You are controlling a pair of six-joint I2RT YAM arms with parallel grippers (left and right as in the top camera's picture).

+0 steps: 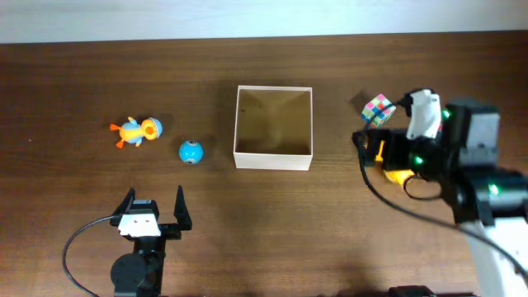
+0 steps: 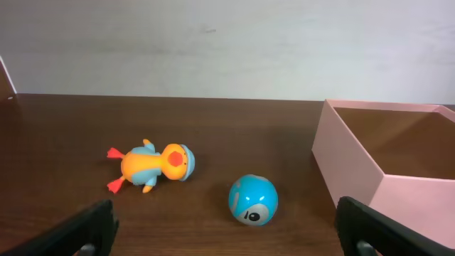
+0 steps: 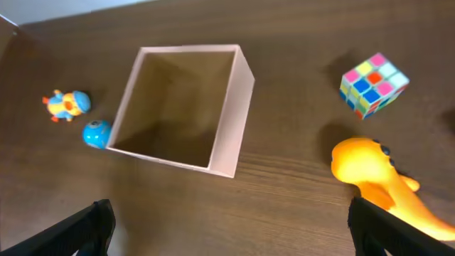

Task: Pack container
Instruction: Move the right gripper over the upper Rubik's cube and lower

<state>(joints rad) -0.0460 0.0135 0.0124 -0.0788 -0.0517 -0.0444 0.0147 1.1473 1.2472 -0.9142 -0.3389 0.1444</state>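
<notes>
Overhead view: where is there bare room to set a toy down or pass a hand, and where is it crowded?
Bare wood lies in front of the box, between the left arm and the right arm, and left of the duck. A narrower gap separates the ball from the box. Crowded: right of the box, where cube, orange toy and right arm cluster.

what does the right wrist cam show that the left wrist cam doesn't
Only the right wrist view: the puzzle cube, the orange toy animal and the open right gripper. Only the left wrist view: the open left gripper. Both: the duck toy, the blue ball and the container.
</notes>
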